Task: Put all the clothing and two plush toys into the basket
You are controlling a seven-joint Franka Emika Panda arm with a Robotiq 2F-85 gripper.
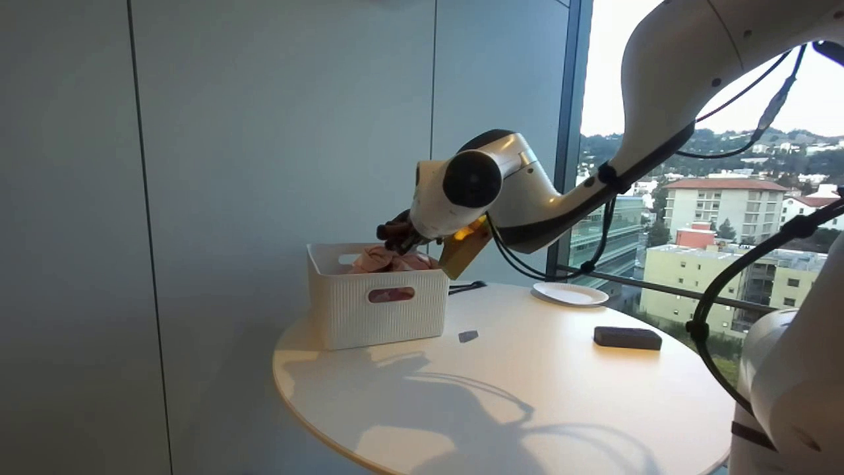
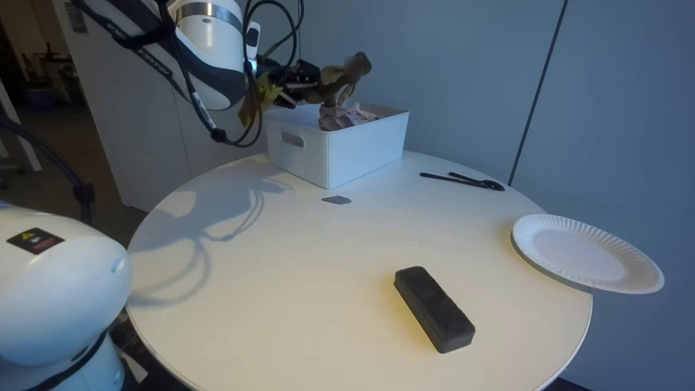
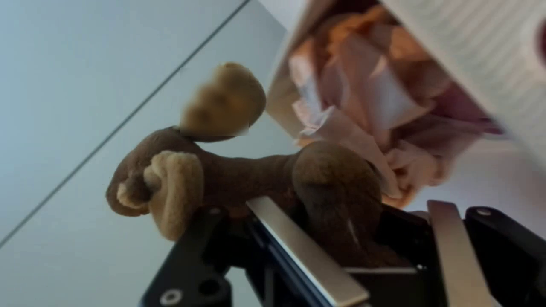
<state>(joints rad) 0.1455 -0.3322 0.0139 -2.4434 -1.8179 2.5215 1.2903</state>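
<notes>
The wrist view had the jaws clamped on a brown plush toy (image 3: 247, 175), one on either side of its body, while the rest of it stuck out past their tips. In both exterior views the toy was held up off the tabletop (image 2: 304, 282), over the white basket (image 2: 369, 155), whose walls rose to just below the jaws. Inside the basket, lower than the jaws, crumpled pale pink clothing (image 3: 354, 81) lay heaped about as high as the rim; the toy's limbs hung down toward it, though I could not tell whether they touched. Beyond the jaws the wrist view also caught dark red fabric (image 3: 460, 102) in the basket, partly hidden by the pink. In an exterior view the robot arm (image 1: 672, 86) came between the camera and the jaws, covering most of them. Below the jaws and near the foot of the basket, a grey scrap (image 2: 336, 200) lay flat on the tabletop. Farther from the jaws, two black utensils (image 2: 491, 185) lay close together, one with a spoon-like end. Well apart from the jaws were a dark block (image 2: 434, 309) and a white plate (image 2: 581, 255) with a fluted rim, part of the plate jutting past the tabletop's edge.
</notes>
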